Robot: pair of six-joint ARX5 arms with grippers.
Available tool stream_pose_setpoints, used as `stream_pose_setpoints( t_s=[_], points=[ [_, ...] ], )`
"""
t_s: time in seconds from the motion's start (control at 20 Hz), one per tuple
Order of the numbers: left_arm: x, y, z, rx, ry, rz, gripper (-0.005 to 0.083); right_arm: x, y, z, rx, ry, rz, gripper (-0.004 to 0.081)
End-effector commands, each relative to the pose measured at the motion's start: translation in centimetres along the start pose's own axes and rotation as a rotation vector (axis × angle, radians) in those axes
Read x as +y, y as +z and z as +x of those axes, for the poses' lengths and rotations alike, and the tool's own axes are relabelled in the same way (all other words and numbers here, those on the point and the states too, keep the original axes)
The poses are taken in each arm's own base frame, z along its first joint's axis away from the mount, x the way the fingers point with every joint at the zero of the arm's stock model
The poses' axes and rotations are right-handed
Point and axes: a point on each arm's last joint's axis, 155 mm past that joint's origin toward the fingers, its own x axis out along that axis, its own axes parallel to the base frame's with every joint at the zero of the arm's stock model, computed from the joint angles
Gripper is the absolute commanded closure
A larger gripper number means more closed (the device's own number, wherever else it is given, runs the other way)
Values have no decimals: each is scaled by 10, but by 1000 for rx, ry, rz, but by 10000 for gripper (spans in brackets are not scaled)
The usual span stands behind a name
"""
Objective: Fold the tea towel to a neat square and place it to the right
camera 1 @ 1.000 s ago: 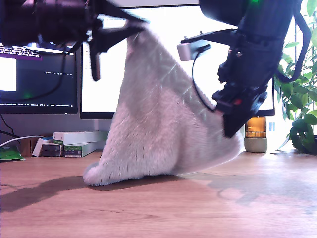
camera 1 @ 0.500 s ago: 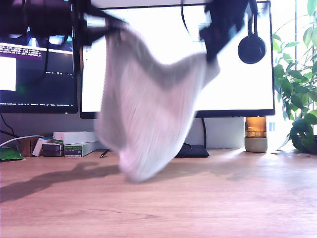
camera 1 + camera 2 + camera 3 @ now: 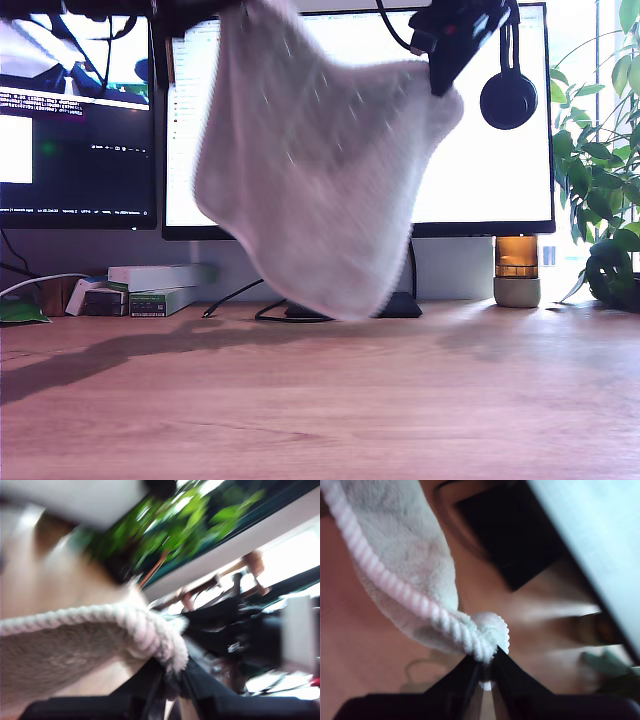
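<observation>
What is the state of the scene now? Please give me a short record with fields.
towel: tea towel, off-white, hanging in the air, clear of the desk
support: desk, wooden
first tool: my first gripper, shut on a corded corner of the towel
second tool: my second gripper, shut on another corded corner
fold: not yet done, cloth hangs loose
background: large monitor, headphones, plant at the exterior view's right

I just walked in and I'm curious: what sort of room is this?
Most likely an office or home workspace: a wooden desk, two computer monitors, headphones hung on one, and a potted plant.
</observation>
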Motion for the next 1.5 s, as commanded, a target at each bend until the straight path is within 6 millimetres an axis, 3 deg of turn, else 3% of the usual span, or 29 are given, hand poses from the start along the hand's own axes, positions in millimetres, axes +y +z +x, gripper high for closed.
stream_pose_setpoints(
  t_s=[0.0, 0.1, 0.3, 0.55, 0.85, 1.0, 1.2, 1.45],
  points=[
    [32, -36, -1, 94, 88, -99, 797, 26, -14, 9, 59, 102, 20, 783],
    [51, -54, -6, 141, 159, -110, 797, 43, -32, 18, 139, 166, 20, 783],
    [69, -80, -14, 215, 228, -111, 797, 67, -38, 35, 192, 244, 43, 783],
    [96, -114, -37, 226, 306, -145, 797, 91, -51, 34, 255, 316, 58, 783],
    [100, -142, -59, 214, 345, -149, 797, 142, -83, 28, 359, 426, 15, 783],
    [104, -177, -66, 271, 359, -190, 797, 169, -95, 26, 395, 453, -19, 783],
    [118, -219, -78, 318, 390, -254, 797, 189, -98, 23, 408, 478, 11, 783],
    [113, -228, -87, 318, 407, -233, 797, 215, -130, 21, 483, 524, -12, 783]
  ],
)
